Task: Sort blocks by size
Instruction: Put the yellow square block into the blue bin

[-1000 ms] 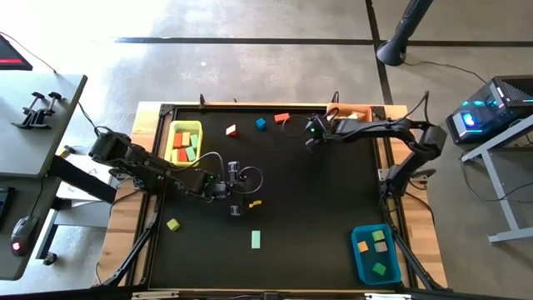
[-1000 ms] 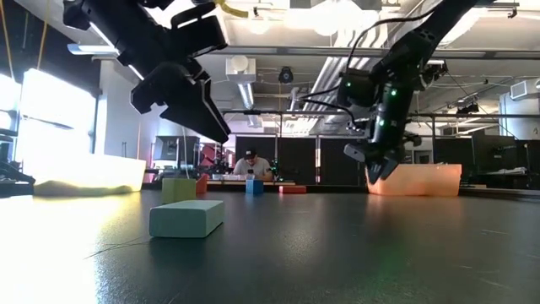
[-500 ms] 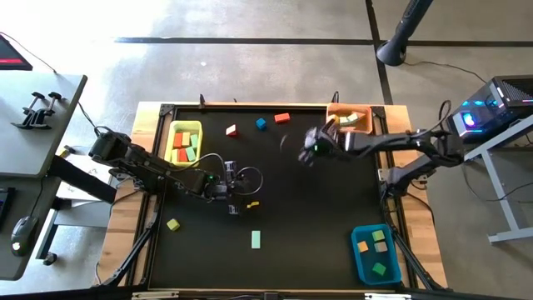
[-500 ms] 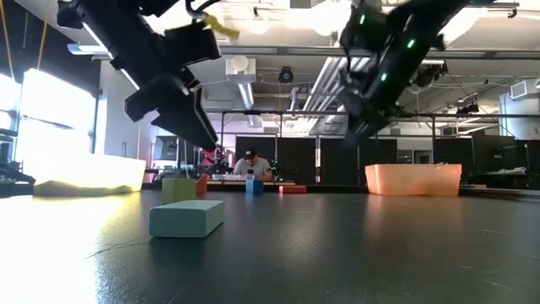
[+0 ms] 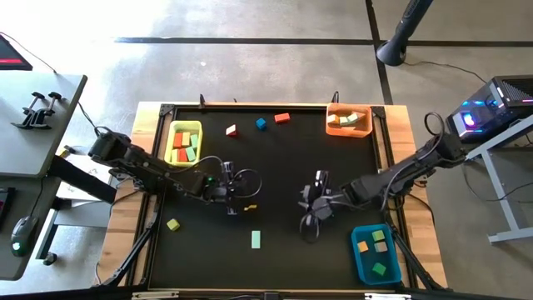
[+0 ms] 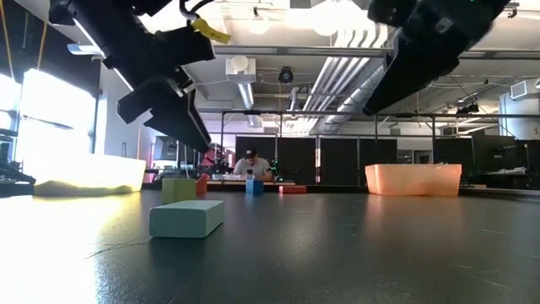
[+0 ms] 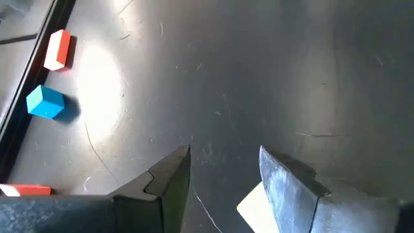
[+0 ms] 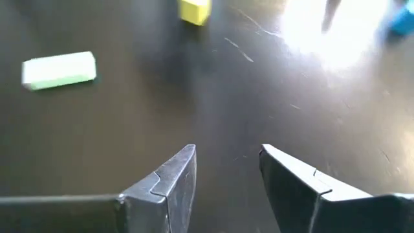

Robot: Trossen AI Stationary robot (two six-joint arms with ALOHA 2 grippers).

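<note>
Black counter (image 5: 333, 158) with blocks scattered about: mint bar (image 5: 256, 239) near the front edge. Left gripper (image 5: 234, 202) has its fingers apart, empty, over a half-hidden yellow block (image 5: 254, 202). Right gripper (image 5: 310, 218) hovers open and empty too, blurry from above.

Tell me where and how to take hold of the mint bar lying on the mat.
Grip the mint bar across its narrow width, at mid-length, coming straight down from above. It lies flat on the black mat with nothing touching it, so both long side faces are free; in the low view it sits low and wide. The left hand, open and empty, is probably the nearer one.
</note>
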